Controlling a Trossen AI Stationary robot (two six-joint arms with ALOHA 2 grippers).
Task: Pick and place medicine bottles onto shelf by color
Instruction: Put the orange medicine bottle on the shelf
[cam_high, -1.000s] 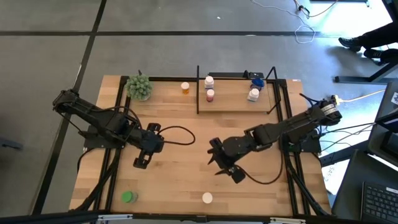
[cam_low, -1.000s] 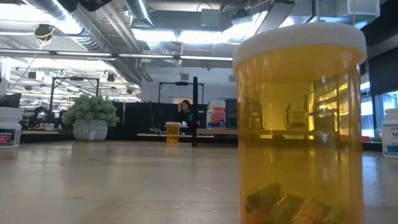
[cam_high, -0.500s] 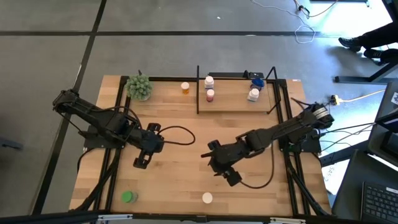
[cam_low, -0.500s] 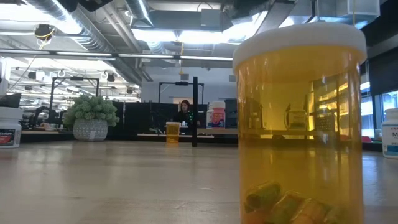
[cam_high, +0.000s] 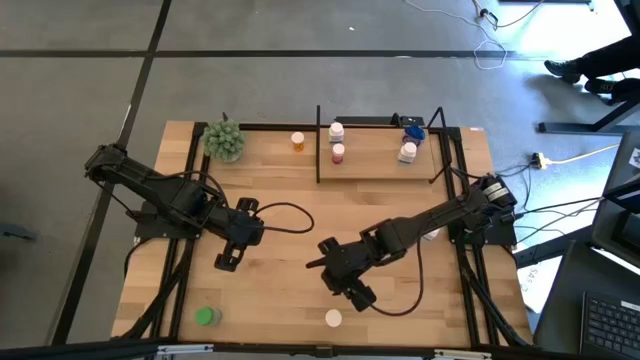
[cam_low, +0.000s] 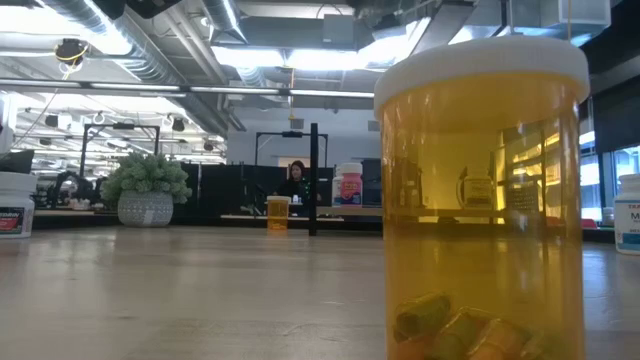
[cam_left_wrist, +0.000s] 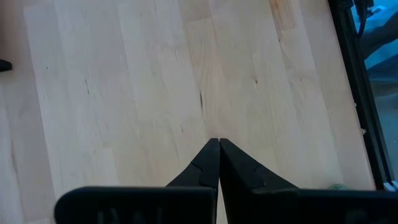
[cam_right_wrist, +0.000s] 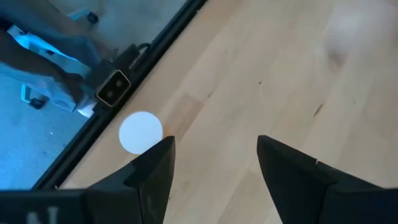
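We are holding our right gripper (cam_high: 337, 283) over the near middle of the light wooden tabletop (cam_high: 290, 215), its two dark fingers (cam_right_wrist: 153, 168) spread wide and gripping nothing. Just beside it, toward the near edge, a white-capped amber medicine bottle (cam_high: 333, 319) is standing upright. A green-capped bottle (cam_high: 206, 317) is sitting well apart at the near left. On the black-framed light wood shelf (cam_high: 375, 157) at the far side, four bottles are standing. Our left gripper (cam_high: 227, 260) is waiting left of centre, fingers pressed together.
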